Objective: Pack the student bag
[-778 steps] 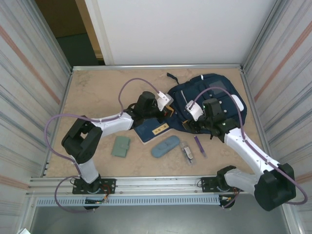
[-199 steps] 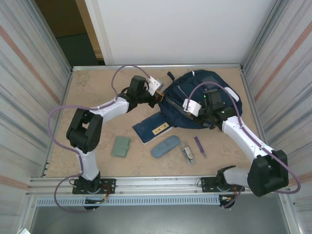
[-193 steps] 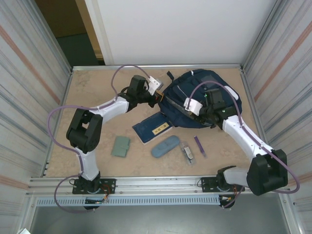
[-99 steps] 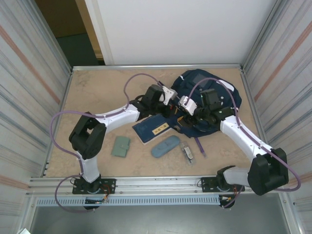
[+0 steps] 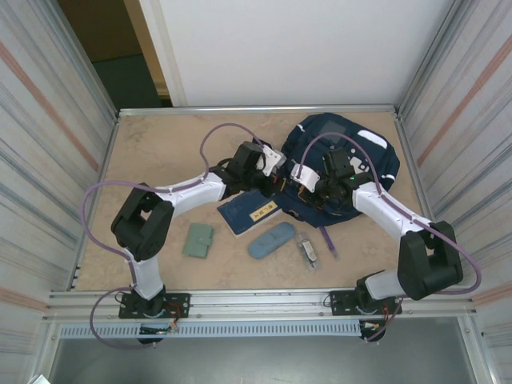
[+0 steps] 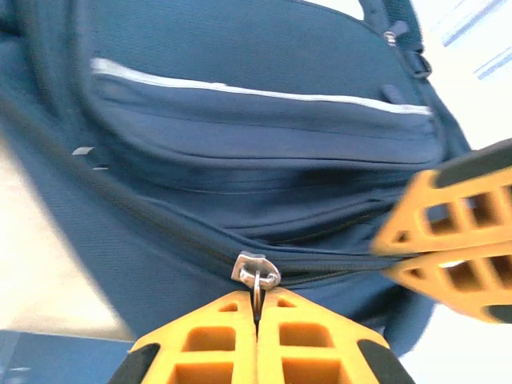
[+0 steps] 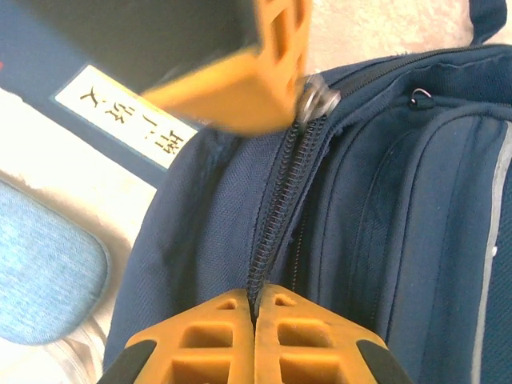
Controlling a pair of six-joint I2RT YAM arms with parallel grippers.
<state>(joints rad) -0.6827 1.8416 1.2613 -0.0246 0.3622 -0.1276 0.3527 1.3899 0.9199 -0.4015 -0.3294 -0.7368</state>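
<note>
The student bag (image 5: 380, 160) is seen lying at the far right of the tabletop (image 5: 160, 152). Its metal zipper pull (image 6: 256, 270) is pinched between the fully closed fingers of the left gripper (image 6: 256, 308). The zipper track (image 7: 276, 200) is clamped by the right gripper (image 7: 256, 302), likewise closed. Beside the bag, a blue booklet (image 5: 244, 214) bears a cream label (image 7: 124, 120) printed with dark characters that cannot be made out.

From my left wrist, my right pincer (image 6: 392, 254) is an orange blur cut by the right edge; from my right wrist, my left pincer (image 7: 280, 92) blurs off the top, and the student bag (image 7: 400, 200), booklet (image 7: 120, 120) and oval case (image 7: 40, 272) run past the edges.
</note>
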